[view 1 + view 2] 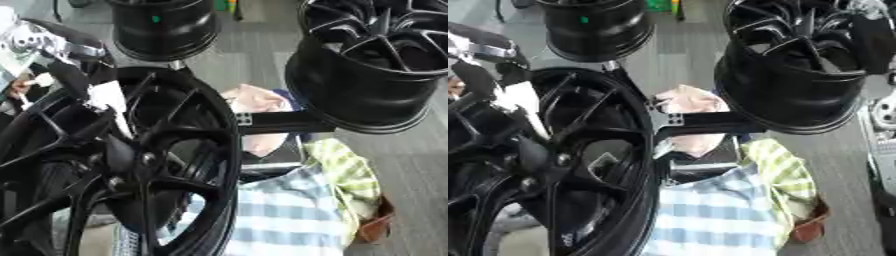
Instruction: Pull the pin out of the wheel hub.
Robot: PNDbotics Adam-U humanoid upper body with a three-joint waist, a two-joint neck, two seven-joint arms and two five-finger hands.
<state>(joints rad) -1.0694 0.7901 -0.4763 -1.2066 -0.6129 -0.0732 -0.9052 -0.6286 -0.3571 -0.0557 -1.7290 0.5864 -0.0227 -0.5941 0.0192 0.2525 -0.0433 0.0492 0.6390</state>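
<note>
Wheel hub [131, 165], black and many-spoked, filled the left and lower part of the left eye view, lying flat with its spoked face toward the camera. The robot's left arm, black with silver joints, came in from the upper left. The left robot hand [72, 79] lay dark against the hub's upper spokes, and it could not be told whether its fingers were apart or together. Just beside it a white elongated piece [109, 102] lay along a spoke. Whether that was the pin could not be told. A second black hub [164, 27] hung at the top centre and a third hub [372, 65], larger, at the upper right. A black bar [280, 121] ran between the near hub's rim and the third hub.

In the right eye view the same hub sat further left, partly cut by the edge. Blue-and-white checked cloth [710, 215] showed below the bar, with yellow-green checked cloth [785, 175] just beside it on the right. A pale pink shape [689, 102] showed above the bar. The right robot hand was not seen in the left eye view, but a silver mechanical part, likely that hand, showed at the right edge of the right eye view.
</note>
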